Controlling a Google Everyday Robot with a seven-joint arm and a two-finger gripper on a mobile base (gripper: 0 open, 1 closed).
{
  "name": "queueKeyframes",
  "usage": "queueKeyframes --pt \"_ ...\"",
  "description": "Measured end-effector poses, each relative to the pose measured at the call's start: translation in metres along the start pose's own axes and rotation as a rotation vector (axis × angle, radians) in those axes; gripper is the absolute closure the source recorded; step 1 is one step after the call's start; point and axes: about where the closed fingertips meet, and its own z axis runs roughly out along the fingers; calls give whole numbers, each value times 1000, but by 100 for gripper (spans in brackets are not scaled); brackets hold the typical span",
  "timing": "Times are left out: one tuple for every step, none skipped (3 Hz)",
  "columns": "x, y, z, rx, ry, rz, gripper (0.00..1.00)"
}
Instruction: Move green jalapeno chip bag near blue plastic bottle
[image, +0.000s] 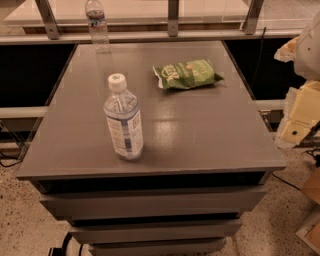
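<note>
The green jalapeno chip bag (187, 74) lies flat on the grey table top, at the back and right of centre. The blue plastic bottle (123, 120) stands upright near the front left of the table; it is clear, with a white cap marked green and a white-and-blue label. The bag is well apart from it, up and to the right. My gripper (300, 114) shows as pale cream parts at the right edge of the view, beyond the table's right side and away from both things.
A smaller clear bottle (97, 25) with a dark blue label band stands at the table's back left edge. The grey table (210, 135) has drawers below its front. A railing with metal posts (173, 17) runs behind it. Cables lie on the speckled floor.
</note>
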Motion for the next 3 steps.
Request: queueKeyframes --pt "0 0 0 0 0 0 0" --pt "-15 -12 2 15 4 -38 0" --pt "-43 -36 16 13 15 -101 0"
